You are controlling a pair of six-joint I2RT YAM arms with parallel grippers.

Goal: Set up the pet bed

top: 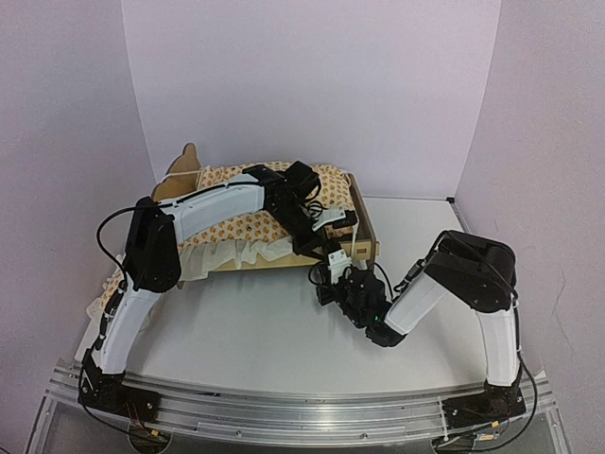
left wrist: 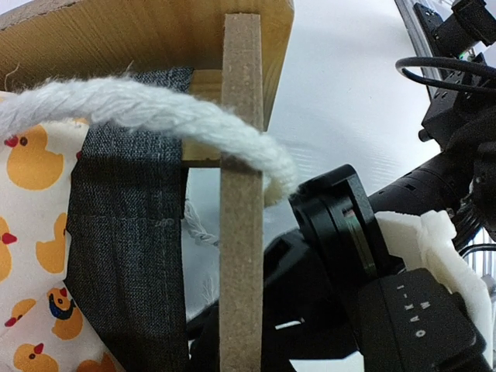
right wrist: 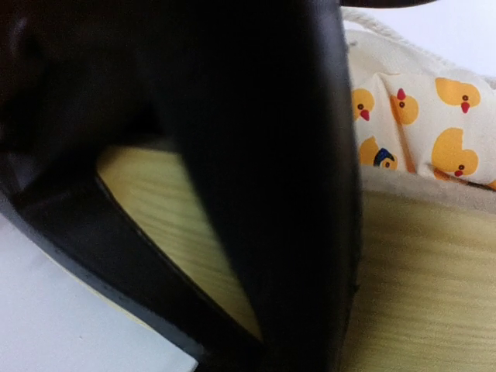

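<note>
The pet bed frame (top: 364, 236) stands at the back of the table, with its scalloped headboard (top: 189, 156) to the left. Cream orange-print ruffled bedding (top: 241, 227) lies across it. My left gripper (top: 326, 225) reaches over the bed to its right end. In the left wrist view a board edge (left wrist: 240, 194) runs down between dark shapes on both sides, beside the grey base fabric (left wrist: 128, 232), duck-print bedding (left wrist: 31, 232) and a white rope (left wrist: 155, 112). My right gripper (top: 331, 270) sits against the bed's near right corner. Its view shows wood (right wrist: 426, 287) and bedding (right wrist: 434, 132) behind a close dark shape.
More orange-print fabric (top: 102, 301) hangs at the table's left edge beside the left arm. The right arm's wrist camera (left wrist: 422, 325) sits close by the left gripper. White walls enclose the back and sides. A metal rail (top: 302, 411) runs along the near edge.
</note>
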